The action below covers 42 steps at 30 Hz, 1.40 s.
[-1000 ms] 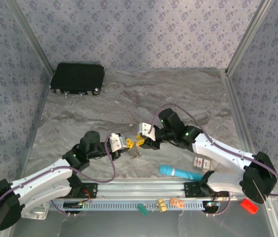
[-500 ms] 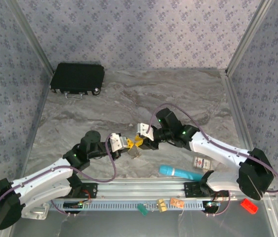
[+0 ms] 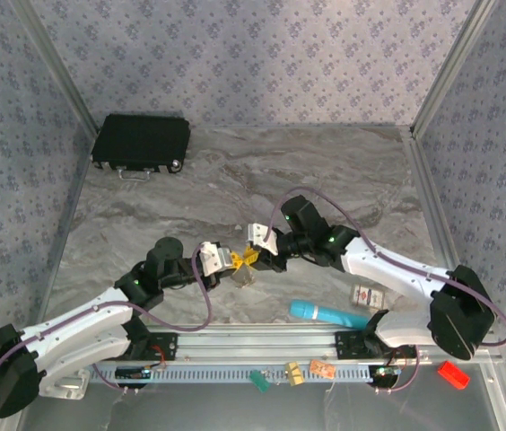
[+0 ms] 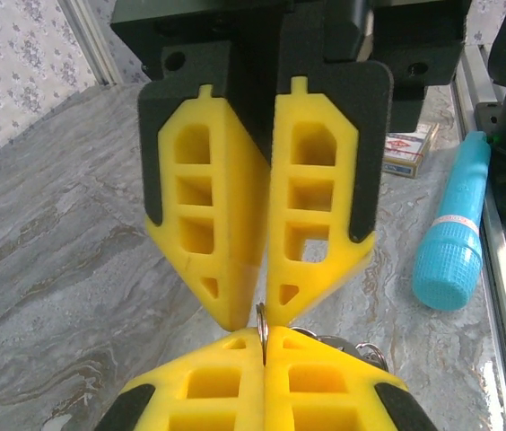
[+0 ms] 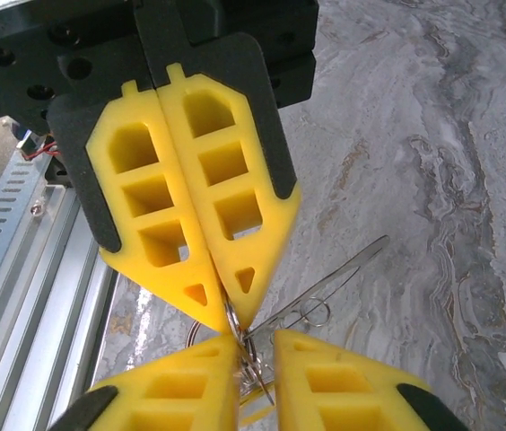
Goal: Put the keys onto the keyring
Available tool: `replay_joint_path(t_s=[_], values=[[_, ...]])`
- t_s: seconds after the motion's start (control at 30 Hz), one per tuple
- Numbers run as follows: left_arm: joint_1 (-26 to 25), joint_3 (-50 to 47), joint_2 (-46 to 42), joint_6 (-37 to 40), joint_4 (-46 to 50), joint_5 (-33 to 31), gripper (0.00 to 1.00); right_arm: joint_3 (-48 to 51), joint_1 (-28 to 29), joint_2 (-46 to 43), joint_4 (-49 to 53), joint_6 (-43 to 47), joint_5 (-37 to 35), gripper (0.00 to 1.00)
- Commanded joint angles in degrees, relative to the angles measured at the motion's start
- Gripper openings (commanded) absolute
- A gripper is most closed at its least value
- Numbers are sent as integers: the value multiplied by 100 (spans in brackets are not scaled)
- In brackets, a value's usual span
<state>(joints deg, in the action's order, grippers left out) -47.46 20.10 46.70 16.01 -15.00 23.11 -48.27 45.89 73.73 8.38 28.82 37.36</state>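
My left pincer [image 4: 263, 316] clenches the keyring and my right pincer [image 5: 235, 325] is still closing on it, tip to tip. Risk: pulling apart once both grip it could bend its thin wire or slip it free.

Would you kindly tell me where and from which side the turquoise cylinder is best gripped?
Take the turquoise cylinder around its middle, coming straight down from above and closing across its narrow width. It lies flat on the table, with its long axis roughly parallel to the rail beside it, so a sideways approach looks cramped.
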Motion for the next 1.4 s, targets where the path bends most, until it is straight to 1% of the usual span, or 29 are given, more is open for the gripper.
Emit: replay_joint_path(t_s=[0.0,0.03,0.1,0.13,0.17,0.2,0.23,0.33,0.37,0.47,0.57,0.63,0.7,0.8,0.9,0.93,1.0,1.2,1.37], values=[[-4,226,7,56,-306,255,0,-196,43,99,-135,-6,56,5],[0,219,7,51,-320,248,0,-200,40,106,-136,10,23,0],[-4,214,-7,36,-313,129,0,-194,30,50,-100,52,-59,0],[-3,206,-23,33,-306,22,2,-191,22,25,-85,60,-114,0],[0,205,-44,25,-272,-86,10,-189,23,-18,-53,83,-201,0],[-5,205,-75,25,-191,-194,23,-200,24,-61,17,118,-319,0],[0,221,-126,32,-100,-323,30,-237,34,-77,114,165,-430,0],[30,365,-312,95,445,-581,39,-463,60,-111,636,307,-881,0],[63,444,-364,104,665,-645,40,-564,62,-85,848,369,-989,0],[204,771,-447,183,1402,-732,40,-855,94,-27,1423,528,-1311,0],[456,1197,-365,382,2088,-757,39,-1159,131,51,1945,673,-1640,0],[761,1502,-171,533,2408,-533,36,-1404,130,107,2290,763,-1817,0],[1045,1769,104,660,2542,-113,31,-1556,131,149,2499,846,-1953,0],[1142,2000,573,1009,2382,482,27,-1770,111,185,2809,943,-2126,0],[1127,1986,990,1179,1808,1066,22,-1949,113,229,3037,985,-2264,0],[1128,1957,1127,1187,1565,1182,19,-1957,113,242,3083,986,-2301,0],[1117,1920,1335,1176,1243,1373,19,-2049,104,263,3154,986,-2355,0],[1013,1771,1641,1116,695,1725,19,-2169,74,311,3141,931,-2371,0],[949,1694,1767,1053,551,1775,19,-2168,68,334,3021,850,-2289,0]])
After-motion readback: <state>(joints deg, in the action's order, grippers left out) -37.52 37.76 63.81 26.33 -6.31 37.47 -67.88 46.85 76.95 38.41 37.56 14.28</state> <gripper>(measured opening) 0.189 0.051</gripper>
